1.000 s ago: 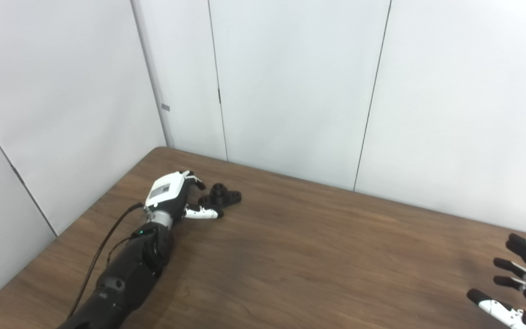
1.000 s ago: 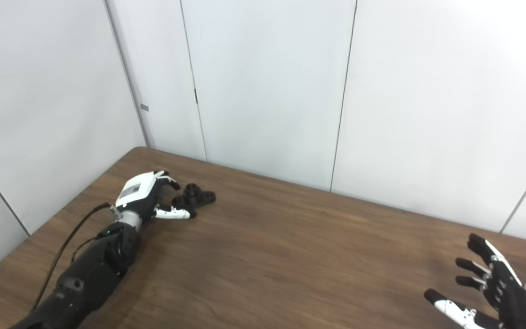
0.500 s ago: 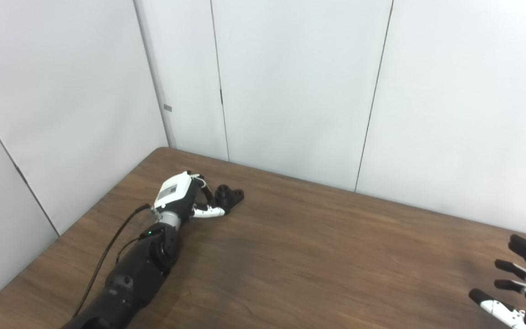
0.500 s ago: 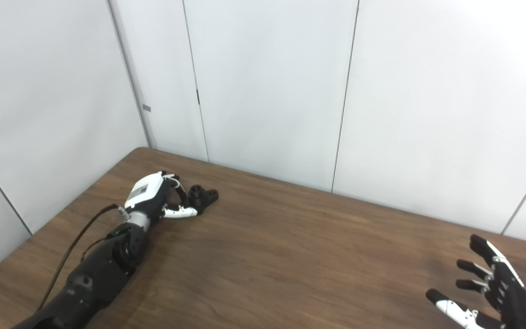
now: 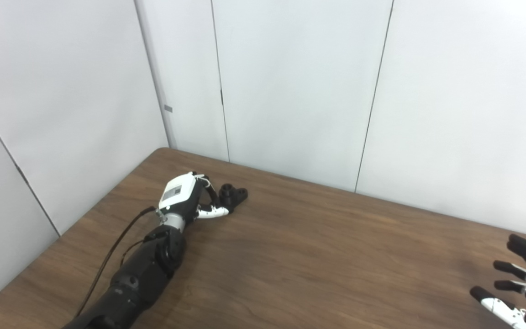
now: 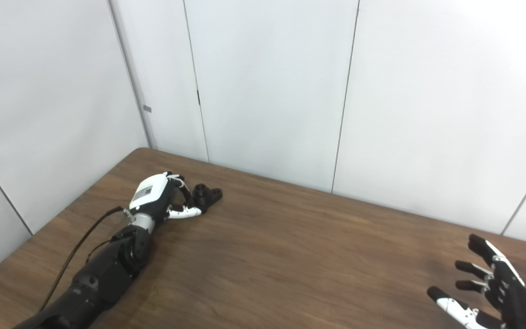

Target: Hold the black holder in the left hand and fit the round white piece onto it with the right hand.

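Table (image 5: pixel 318 256) fills the lower half of frame, brown wood. Left hand (image 5: pixel 185 197) sits left of centre, fingers curled round the near side of the black holder (image 5: pixel 234 195), which rests on the table just right of it. Can't tell if the grip is actually closed on it. Right hand (image 6: pixel 500 292) at lower right, fingers spread, empty, well apart from the holder. Round white piece: partly in view at the right edge, right eye only.

Risks: partial grip lets the holder slide or twist away on lift; right hand has only a partly visible piece to fetch.
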